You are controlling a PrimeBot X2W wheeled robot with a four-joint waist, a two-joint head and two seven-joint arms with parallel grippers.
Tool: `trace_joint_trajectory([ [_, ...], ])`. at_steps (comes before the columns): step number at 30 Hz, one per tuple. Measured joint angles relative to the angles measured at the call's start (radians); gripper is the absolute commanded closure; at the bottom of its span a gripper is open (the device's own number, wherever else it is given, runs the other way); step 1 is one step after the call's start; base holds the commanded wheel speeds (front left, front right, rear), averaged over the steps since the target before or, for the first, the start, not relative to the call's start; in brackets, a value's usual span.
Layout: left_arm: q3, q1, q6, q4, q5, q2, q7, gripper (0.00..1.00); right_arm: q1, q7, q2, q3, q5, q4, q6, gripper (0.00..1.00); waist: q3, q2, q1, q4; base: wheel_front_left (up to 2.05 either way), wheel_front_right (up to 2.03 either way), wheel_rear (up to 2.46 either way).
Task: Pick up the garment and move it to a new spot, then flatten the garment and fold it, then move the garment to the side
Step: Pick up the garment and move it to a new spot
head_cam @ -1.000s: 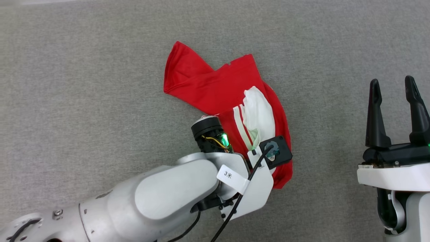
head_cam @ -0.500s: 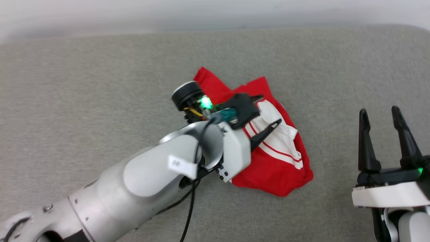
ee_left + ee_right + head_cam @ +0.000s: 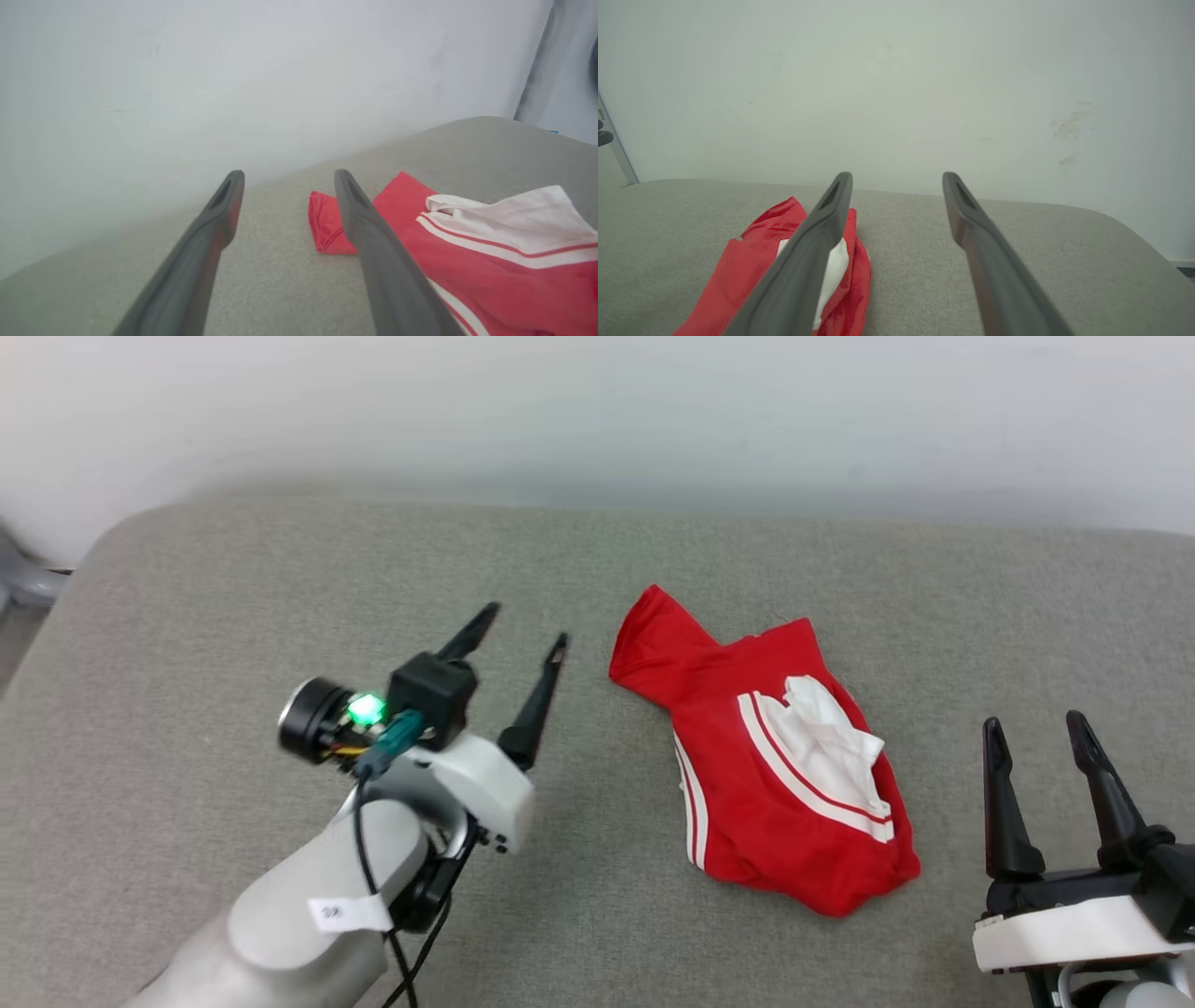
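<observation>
Head view. The red jersey [image 3: 775, 775] lies crumpled right of centre on the grey padded surface [image 3: 280, 579], with its white panel bunched on top. The left gripper [image 3: 525, 623], left of centre, is clear of the cloth, fingers apart and empty. The right gripper [image 3: 1032, 721], at lower right, is likewise spread and empty. Flattening appears to be the step in hand: pinch opposite outer edges, one layer each, and draw them apart low over the surface. The jersey's upper-left point is perhaps a sleeve.
</observation>
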Motion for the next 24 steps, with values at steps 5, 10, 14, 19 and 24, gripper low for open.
trace_joint_trajectory([
  [5, 0.169, 0.141, 0.093, -0.103, 0.07, 0.021, -0.002, 0.0, 0.019, 0.0, 0.0, -0.001, 0.0, 0.012, 0.0, 0.0, -0.033, 0.0, 0.0, 0.029, 0.0, 0.0, 0.0],
  [10, 0.344, 0.331, 0.139, -0.192, 0.167, 0.013, -0.004, 0.0, 0.04, 0.0, 0.0, 0.002, 0.0, 0.028, 0.0, 0.0, -0.064, 0.0, 0.0, 0.046, 0.0, 0.0, 0.0],
  [14, 0.466, 0.458, 0.141, -0.234, 0.238, -0.024, -0.004, 0.0, 0.048, 0.0, 0.0, 0.0, 0.0, 0.039, 0.0, 0.0, -0.084, 0.0, 0.0, 0.054, 0.0, 0.0, 0.0],
  [19, 0.592, 0.575, 0.105, -0.258, 0.314, -0.092, -0.004, 0.0, 0.061, 0.0, 0.0, 0.0, 0.0, 0.054, 0.0, 0.0, -0.097, 0.0, 0.0, 0.057, 0.0, 0.0, 0.0],
  [24, 0.675, 0.658, 0.043, -0.275, 0.399, -0.156, -0.004, 0.0, 0.07, 0.0, 0.0, 0.002, 0.002, 0.066, 0.0, 0.0, -0.108, 0.0, 0.0, 0.052, 0.0, 0.0, 0.0],
])
